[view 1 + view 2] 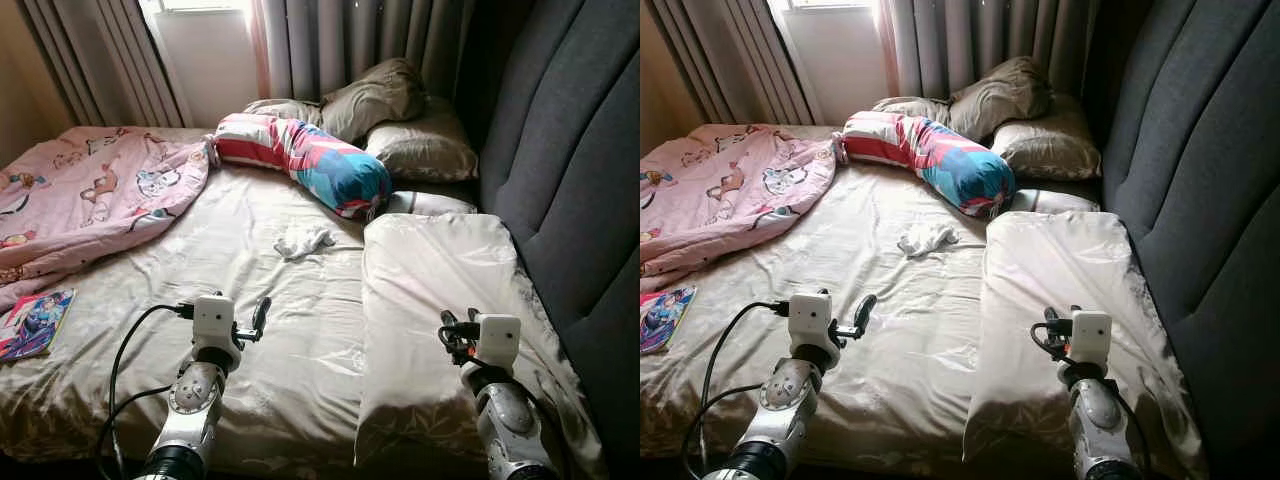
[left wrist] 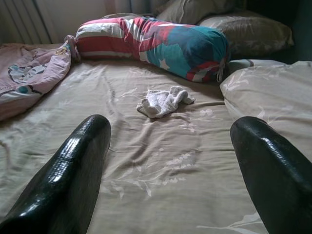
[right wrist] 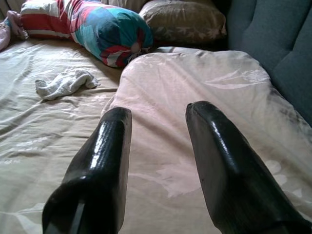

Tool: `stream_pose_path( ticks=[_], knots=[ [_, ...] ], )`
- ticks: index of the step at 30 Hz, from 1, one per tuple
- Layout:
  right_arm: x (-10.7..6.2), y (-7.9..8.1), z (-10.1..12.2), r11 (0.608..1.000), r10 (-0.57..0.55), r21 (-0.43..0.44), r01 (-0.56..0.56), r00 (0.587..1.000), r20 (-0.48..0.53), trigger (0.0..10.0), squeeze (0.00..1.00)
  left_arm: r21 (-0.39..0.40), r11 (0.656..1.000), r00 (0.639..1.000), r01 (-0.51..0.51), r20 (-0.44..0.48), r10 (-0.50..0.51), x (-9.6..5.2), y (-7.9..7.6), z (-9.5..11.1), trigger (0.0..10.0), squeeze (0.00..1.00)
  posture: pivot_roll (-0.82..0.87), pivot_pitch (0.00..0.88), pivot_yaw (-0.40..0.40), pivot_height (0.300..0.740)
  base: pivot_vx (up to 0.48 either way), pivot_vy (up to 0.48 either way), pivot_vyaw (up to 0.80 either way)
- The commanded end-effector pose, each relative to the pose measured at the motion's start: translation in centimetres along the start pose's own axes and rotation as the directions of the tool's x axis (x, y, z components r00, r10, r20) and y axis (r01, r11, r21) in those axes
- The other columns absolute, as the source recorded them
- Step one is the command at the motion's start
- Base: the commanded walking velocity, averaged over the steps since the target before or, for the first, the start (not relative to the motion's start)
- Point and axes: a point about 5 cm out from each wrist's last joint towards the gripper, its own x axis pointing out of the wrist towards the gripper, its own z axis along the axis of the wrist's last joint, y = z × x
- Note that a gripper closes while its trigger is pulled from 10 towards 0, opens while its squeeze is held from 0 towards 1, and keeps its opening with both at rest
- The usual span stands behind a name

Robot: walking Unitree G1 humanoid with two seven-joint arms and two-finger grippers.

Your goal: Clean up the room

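Observation:
A crumpled white cloth [image 1: 303, 241] lies in the middle of the beige bed sheet [image 1: 250, 290], just in front of a colourful bolster [image 1: 305, 160]. My left gripper [image 1: 256, 320] hovers high over the sheet short of the cloth, open and wide; in its wrist view the cloth [image 2: 165, 101] lies straight ahead between the fingers [image 2: 78, 165]. Above the large beige pillow [image 1: 440, 290] my right gripper [image 1: 452, 328] is open with nothing held; the white cloth [image 3: 66, 83] shows off to one side.
A pink cartoon blanket [image 1: 90, 190] is heaped on the bed's left side. A comic book [image 1: 35, 322] lies near the left front edge. Brown pillows [image 1: 400, 120] are stacked at the back. A grey padded headboard [image 1: 570, 170] runs along the right; curtains [image 1: 340, 40] hang behind.

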Motion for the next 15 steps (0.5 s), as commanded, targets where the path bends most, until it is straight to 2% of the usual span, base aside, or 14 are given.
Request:
stream_pose_path(
  ticks=[1, 10, 15],
  knots=[
    [0.01, 0.37, -0.51, 0.999, -0.019, 0.037, 0.021, 0.999, -0.037, 10.0, 0.0, 0.001, 1.0, 0.999, -0.012, -0.031, 0.012, -0.27, 0.45, -0.54, 10.0, 0.0, -0.02, 0.067, 0.025, 0.675, 0.0, 0.0, 0.0],
    [-0.18, 1.09, -0.87, 0.999, 0.01, 0.039, -0.008, 0.999, -0.046, 10.0, 0.0, 0.005, 1.0, 0.999, -0.004, -0.032, 0.004, -0.07, 0.5, -0.37, 10.0, 0.0, -0.01, 0.072, 0.028, 0.73, 0.0, 0.0, 0.0],
    [-0.29, 0.56, -1.32, 0.999, -0.004, 0.043, 0.008, 0.996, -0.084, 10.0, 0.0, 0.004, 1.0, 0.999, -0.006, -0.047, 0.006, -0.1, 0.63, -0.56, 10.0, 0.0, -0.01, 0.07, 0.022, 0.74, 0.0, 0.0, 0.0]
  ],
)
